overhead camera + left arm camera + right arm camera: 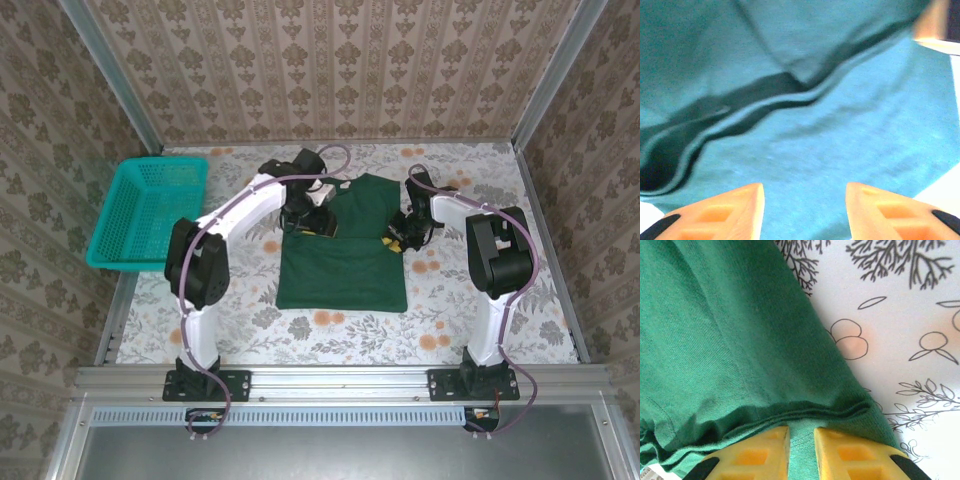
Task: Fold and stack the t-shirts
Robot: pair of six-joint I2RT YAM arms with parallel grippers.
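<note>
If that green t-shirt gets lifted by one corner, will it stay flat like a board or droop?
Probably droop: the t-shirt lies limp, and its hem bunches into soft stacked folds. It likely weighs little, being thin cloth. Pushed, it would probably wrinkle rather than slide whole across the table.
</note>
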